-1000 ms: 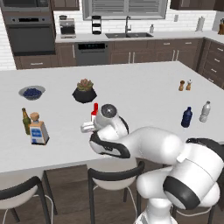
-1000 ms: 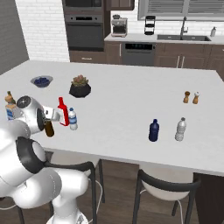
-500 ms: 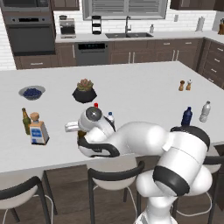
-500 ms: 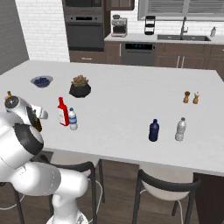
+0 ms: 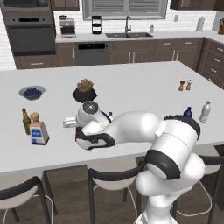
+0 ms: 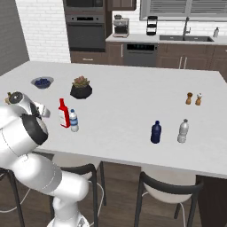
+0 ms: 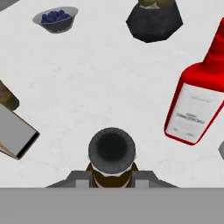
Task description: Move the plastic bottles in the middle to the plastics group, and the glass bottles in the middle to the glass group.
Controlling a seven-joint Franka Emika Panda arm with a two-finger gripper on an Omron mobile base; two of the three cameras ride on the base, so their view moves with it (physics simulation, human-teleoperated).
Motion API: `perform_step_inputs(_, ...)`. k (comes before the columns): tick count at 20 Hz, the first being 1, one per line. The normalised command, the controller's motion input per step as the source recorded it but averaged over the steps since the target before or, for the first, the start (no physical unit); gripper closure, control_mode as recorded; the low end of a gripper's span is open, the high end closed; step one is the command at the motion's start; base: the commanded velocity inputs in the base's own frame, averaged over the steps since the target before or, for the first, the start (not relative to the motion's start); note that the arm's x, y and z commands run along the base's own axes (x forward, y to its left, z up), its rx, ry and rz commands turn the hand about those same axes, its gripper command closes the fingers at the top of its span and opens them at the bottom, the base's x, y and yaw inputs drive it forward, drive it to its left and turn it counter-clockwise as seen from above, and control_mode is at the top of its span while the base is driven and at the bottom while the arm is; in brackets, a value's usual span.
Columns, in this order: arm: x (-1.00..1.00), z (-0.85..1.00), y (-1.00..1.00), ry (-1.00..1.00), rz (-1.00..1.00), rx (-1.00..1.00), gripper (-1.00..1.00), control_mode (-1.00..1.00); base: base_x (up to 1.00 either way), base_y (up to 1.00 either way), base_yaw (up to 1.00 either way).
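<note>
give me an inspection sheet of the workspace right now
surface: white island counter, dry and flat
job's things: brown beer bottle held by the gripper; red bottle and small water bottle upright mid-counter; blue bottle and greyish clear bottle to the right; olive bottle and square bottle to the left
clutter: berry bowl, potted plant, two shakers
grippers: gripper shut on beer bottle
cables: nothing seen
surroundings: stools, oven, sink
</note>
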Motion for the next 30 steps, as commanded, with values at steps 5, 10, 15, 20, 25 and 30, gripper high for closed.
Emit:
perform_step_inputs(5, 0.38, 0.00, 0.17, 0.08, 0.00, 0.00, 1.00, -1.00, 0.00, 0.00, 0.00)
perform_step_inputs(10, 0.28, 0.00, 0.22, 0.04, 0.00, 0.00, 1.00, -1.00, 0.00, 0.00, 0.00)
perform_step_inputs(15, 0.16, 0.00, 0.32, 0.01, 0.00, 0.00, 1.00, -1.00, 0.00, 0.00, 0.00)
perform_step_inputs(20, 0.22, -0.02, 0.21, 0.00, 0.00, 0.00, 1.00, -1.00, 0.00, 0.00, 0.00)
perform_step_inputs(25, 0.10, -0.12, 0.21, 0.00, 0.00, 0.00, 1.00, -1.00, 0.00, 0.00, 0.00)
perform_step_inputs(30, 0.06, -0.10, 0.19, 0.00, 0.00, 0.00, 1.00, -1.00, 0.00, 0.00, 0.00)
